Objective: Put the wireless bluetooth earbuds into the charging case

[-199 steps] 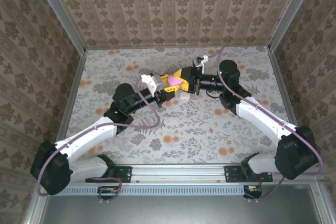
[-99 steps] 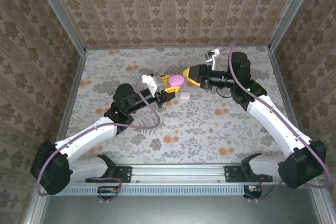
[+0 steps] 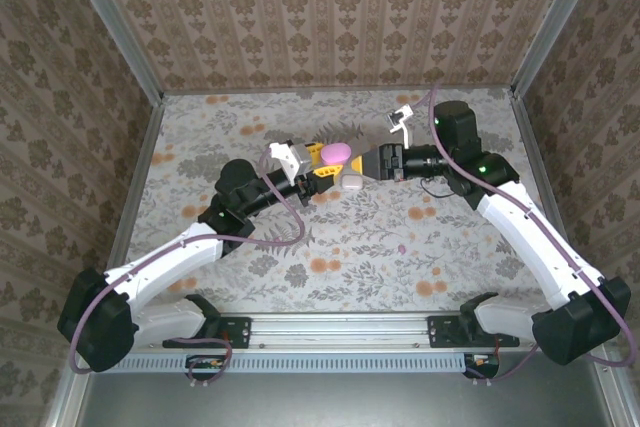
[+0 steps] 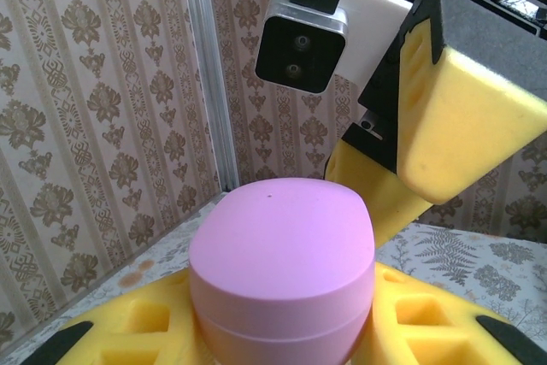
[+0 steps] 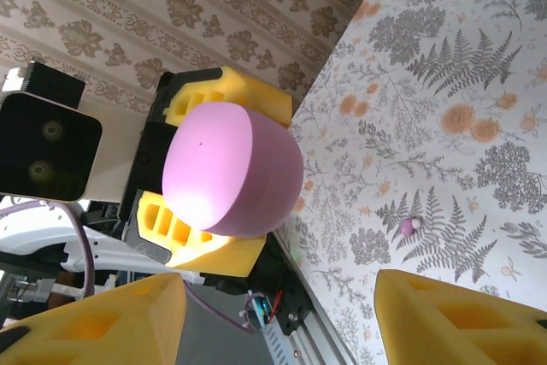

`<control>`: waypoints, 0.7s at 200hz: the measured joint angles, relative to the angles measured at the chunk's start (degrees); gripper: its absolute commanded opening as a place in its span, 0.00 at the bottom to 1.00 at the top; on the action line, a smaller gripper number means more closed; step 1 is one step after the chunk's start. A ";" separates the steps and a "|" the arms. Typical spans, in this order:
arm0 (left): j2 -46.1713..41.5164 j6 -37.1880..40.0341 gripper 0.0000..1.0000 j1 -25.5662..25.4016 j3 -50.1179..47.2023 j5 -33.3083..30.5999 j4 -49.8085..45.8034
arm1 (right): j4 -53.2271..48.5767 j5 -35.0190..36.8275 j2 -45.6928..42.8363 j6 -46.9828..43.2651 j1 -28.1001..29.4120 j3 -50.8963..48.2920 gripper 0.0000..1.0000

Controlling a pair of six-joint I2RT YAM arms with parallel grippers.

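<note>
Earbud in pink [image 5: 408, 226], loose on the table [image 3: 330, 287], well apart from the pink charging case [image 3: 334, 152] and on its near side. Case itself held clear of the table, pinched between the yellow pads of the left gripper [image 3: 326, 162], jaws closed down on its lower half. Lid apparently down, with the seam unbroken as far as visible from the left wrist. Right gripper [image 3: 363, 165] just beside the case on its right, jaws spread wide, nothing between them, one pad tip close to the domed top. Small white object [image 3: 352, 183] on the table just below the case, too small to name with certainty.

Step in hand, by judgement: presenting the shut case for opening, with no bud seated yet. Next move: close in on the lid from the right, catch its edge and tip it back while keeping the base firm; only then fetch the pink bud. Some risk of slipping on glossy, rounded plastic.
</note>
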 measured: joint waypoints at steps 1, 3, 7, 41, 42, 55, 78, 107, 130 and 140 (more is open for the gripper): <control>0.00 0.00 0.34 0.00 0.00 0.00 0.00 | -0.04 0.00 0.00 -0.02 0.02 0.00 0.61; 0.00 0.00 0.34 0.00 0.00 0.02 0.00 | -0.13 0.00 0.09 -0.04 0.07 0.04 0.61; 0.00 0.02 0.34 0.00 0.00 0.07 0.00 | -0.15 0.00 0.15 -0.02 0.09 0.13 0.61; 0.00 0.00 0.34 0.00 0.00 0.20 0.00 | -0.13 0.02 1.42 0.04 0.61 1.01 0.61; 0.00 0.02 0.34 0.00 0.00 0.20 0.00 | -0.13 0.02 1.46 0.04 0.61 1.03 0.61; 0.00 0.00 0.34 0.00 0.00 0.22 0.00 | -0.09 0.04 2.03 0.07 0.83 1.25 0.61; 0.00 0.00 0.34 0.00 0.00 0.37 -0.02 | -0.02 0.04 3.13 0.26 1.18 1.42 0.60; 0.02 0.00 0.34 0.07 0.02 0.28 -0.20 | 0.37 0.04 3.52 0.76 1.27 1.46 0.60; 0.00 0.00 0.34 0.07 0.02 0.15 -0.28 | 1.55 0.02 3.52 2.01 1.31 1.81 0.61; 0.02 0.00 0.33 0.07 0.02 0.15 -0.46 | 2.36 0.00 3.52 2.38 1.31 2.10 0.61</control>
